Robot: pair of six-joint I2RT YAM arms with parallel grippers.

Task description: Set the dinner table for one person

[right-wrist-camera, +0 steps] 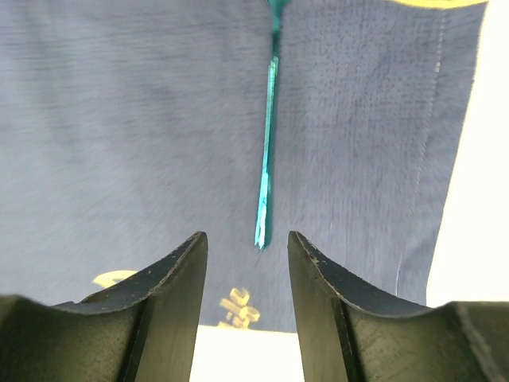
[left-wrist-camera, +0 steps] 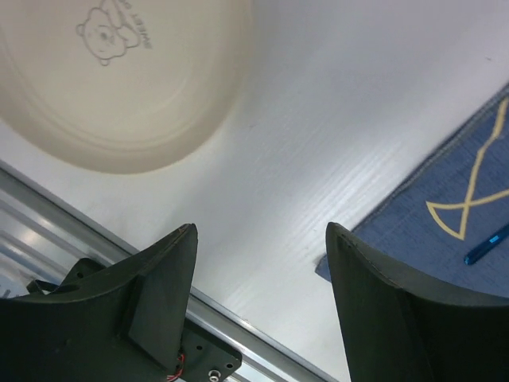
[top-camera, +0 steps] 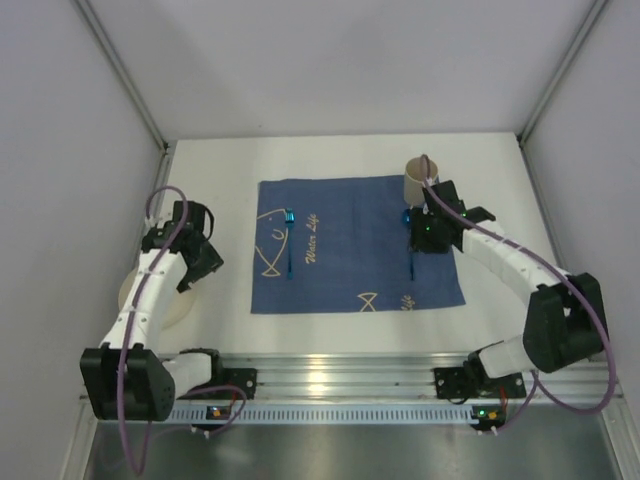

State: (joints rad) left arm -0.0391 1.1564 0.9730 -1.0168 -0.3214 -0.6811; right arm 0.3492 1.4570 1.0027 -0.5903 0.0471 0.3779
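Observation:
The white dinner table (top-camera: pixel 340 160) bears a dark blue placemat (top-camera: pixel 355 245). A blue utensil (top-camera: pixel 289 245) lies on the mat's left part. A second teal-blue utensil (top-camera: pixel 412 262) lies along its right part, and in the right wrist view (right-wrist-camera: pixel 268 143) its end points at the gap between the fingers. My right gripper (right-wrist-camera: pixel 246 236) is open and empty just above the mat, also seen from above (top-camera: pixel 430 235). A beige cup (top-camera: pixel 418 177) stands behind it. My left gripper (left-wrist-camera: pixel 261 231) is open and empty over bare table, between a cream plate (left-wrist-camera: pixel 119 79) and the mat's corner (left-wrist-camera: pixel 453 215).
The plate (top-camera: pixel 130 290) lies at the table's left edge, partly under my left arm. The aluminium rail (top-camera: pixel 330 375) runs along the near edge and also shows in the left wrist view (left-wrist-camera: pixel 48 215). Grey walls enclose the table on three sides.

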